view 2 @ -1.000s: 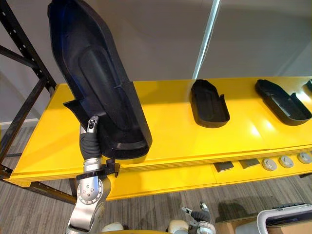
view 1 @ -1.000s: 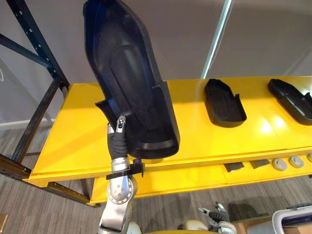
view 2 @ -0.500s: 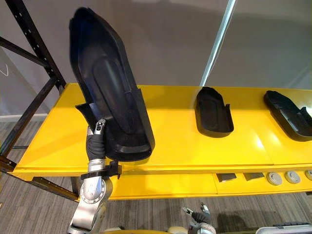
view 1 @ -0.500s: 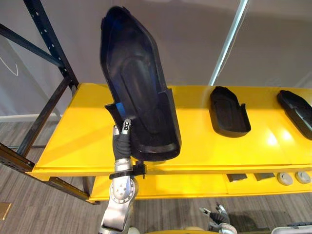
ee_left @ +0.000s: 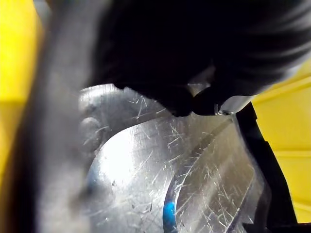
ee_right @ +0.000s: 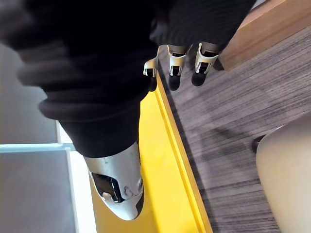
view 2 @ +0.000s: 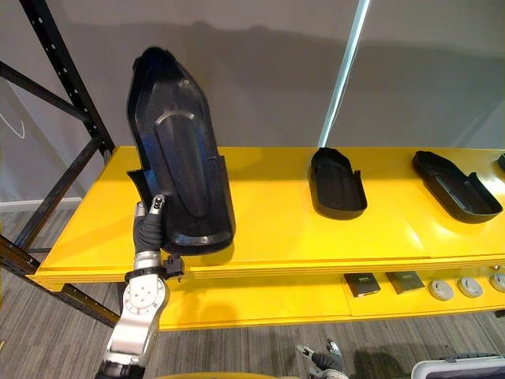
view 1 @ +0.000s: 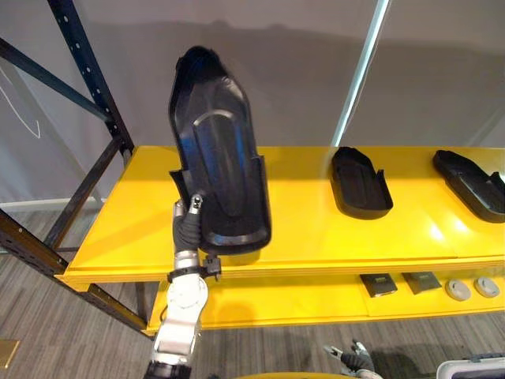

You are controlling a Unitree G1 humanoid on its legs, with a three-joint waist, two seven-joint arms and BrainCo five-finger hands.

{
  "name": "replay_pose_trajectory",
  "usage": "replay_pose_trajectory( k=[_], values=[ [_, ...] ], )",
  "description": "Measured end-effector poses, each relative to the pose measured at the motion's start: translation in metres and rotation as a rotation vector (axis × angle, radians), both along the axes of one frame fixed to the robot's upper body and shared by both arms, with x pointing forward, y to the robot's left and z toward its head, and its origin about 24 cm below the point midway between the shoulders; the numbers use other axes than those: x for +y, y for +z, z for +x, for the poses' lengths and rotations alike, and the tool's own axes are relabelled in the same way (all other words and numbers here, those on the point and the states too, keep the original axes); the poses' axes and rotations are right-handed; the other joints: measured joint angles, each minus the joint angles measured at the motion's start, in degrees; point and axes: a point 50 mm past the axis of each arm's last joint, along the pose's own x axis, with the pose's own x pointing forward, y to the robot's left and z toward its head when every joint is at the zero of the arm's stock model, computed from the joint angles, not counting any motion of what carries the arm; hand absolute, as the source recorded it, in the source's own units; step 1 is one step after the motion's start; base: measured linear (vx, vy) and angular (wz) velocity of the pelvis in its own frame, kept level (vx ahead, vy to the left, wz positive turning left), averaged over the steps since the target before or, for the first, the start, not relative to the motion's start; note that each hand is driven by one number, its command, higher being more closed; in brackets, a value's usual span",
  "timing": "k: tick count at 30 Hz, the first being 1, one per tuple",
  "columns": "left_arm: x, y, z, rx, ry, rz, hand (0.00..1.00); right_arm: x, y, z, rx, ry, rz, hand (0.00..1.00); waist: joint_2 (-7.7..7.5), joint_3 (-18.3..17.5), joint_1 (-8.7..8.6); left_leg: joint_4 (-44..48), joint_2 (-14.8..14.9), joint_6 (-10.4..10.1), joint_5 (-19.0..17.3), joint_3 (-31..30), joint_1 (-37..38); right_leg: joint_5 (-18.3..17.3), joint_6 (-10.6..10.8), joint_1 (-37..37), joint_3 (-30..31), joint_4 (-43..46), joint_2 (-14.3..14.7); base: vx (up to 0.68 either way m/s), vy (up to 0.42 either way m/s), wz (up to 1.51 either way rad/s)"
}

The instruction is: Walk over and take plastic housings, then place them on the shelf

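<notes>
Gripping the lower side edge of a large black moulded plastic housing point(view 1: 215, 158), the left robot hand point(view 1: 189, 229) holds it up in front of the body, thumb hooked over the lip and the rest of the fingers hidden behind the shell. The right robot hand point(ee_right: 175, 68) hangs low by the grey wood-look floor point(ee_right: 233, 121), fingers relaxed and holding nothing.

Compared with a second ago the housing sits further out from the head and stands straighter, where it had loomed close and leaned harder to the left. The whole view has shifted too, so part of that is the camera moving. My reading is that the carry is over and the set-down is starting.

The housing's long axis is near vertical, tipped slightly left at the top. Its narrow rounded end points up, its wide end points down just above the front part of the bright yellow shelf point(view 1: 316, 229), and its hollow side faces the robot. To lie like the rest it probably has to tip over flat.

Further along the shelf, two smaller-looking black housings point(view 1: 359, 183) point(view 1: 472, 183) lie well apart, hollow side up. A dark blue steel rack upright point(view 1: 87, 71) rises behind on the left.
</notes>
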Motion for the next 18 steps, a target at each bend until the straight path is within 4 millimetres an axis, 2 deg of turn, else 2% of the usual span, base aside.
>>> replay_pose_trajectory(
  k=[1, 7, 18],
  values=[
    [0.013, -0.005, 0.005, 0.035, 0.054, 0.026, 1.00, 0.000, 0.000, 0.002, -0.003, 0.004, 0.001, 0.00, 0.26, 0.02, -0.20, -1.02, 0.19, -0.09, 0.67, -0.04, 0.21, 0.57, -0.15, 0.05, -0.08, -0.54, 0.31, 0.04, -0.034, -0.04],
    [0.044, -0.020, 0.016, 0.154, 0.148, 0.105, 1.00, -0.006, 0.001, 0.004, -0.006, 0.027, -0.004, 0.00, 0.80, 0.26, -1.06, -3.05, 0.15, -0.24, 1.58, -0.10, 1.60, 0.81, -0.21, 0.98, -0.25, -1.62, 0.45, 0.02, -0.007, 0.01],
    [0.062, -0.035, 0.038, 0.276, 0.204, 0.135, 1.00, -0.006, 0.002, 0.007, -0.018, 0.042, 0.007, 0.00, 1.08, 0.64, -1.81, -4.07, 0.05, -0.20, 1.74, 0.02, 1.80, 0.84, -0.25, 0.83, -0.08, -2.18, 0.56, 0.00, 0.000, 0.00]
  ],
)
